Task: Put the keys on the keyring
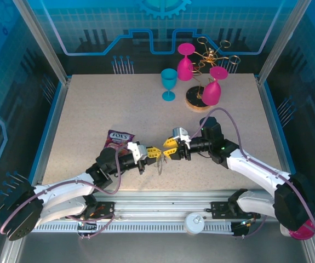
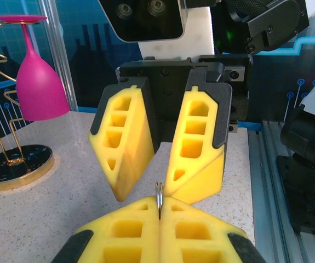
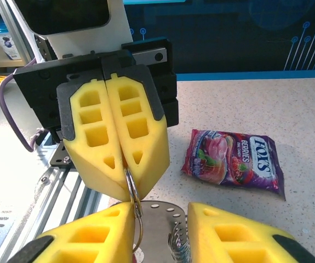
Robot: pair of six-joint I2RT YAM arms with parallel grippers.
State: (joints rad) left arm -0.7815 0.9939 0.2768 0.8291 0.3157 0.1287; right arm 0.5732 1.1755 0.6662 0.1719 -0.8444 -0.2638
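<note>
My left gripper (image 1: 156,152) is shut on a thin silver wire ring (image 2: 159,196) of the keyring, which stands edge-on between its yellow pads. In the right wrist view that ring (image 3: 131,185) hangs from the left gripper (image 3: 125,174). The keyring's grey perforated body (image 3: 160,233) and a coil of small rings (image 3: 178,247) lie below it. My right gripper (image 3: 160,213) faces the left tip to tip and is open, one finger on each side of the grey body; its left finger (image 3: 99,233) touches the ring. From above, the keyring (image 1: 161,163) dangles between both grippers. The keys are out of view.
A purple candy packet (image 1: 119,137) lies on the table behind the left gripper. At the back stand a teal goblet (image 1: 169,83) and a gold wire rack (image 1: 206,82) holding pink glasses. The aluminium rail (image 1: 162,200) runs along the near edge.
</note>
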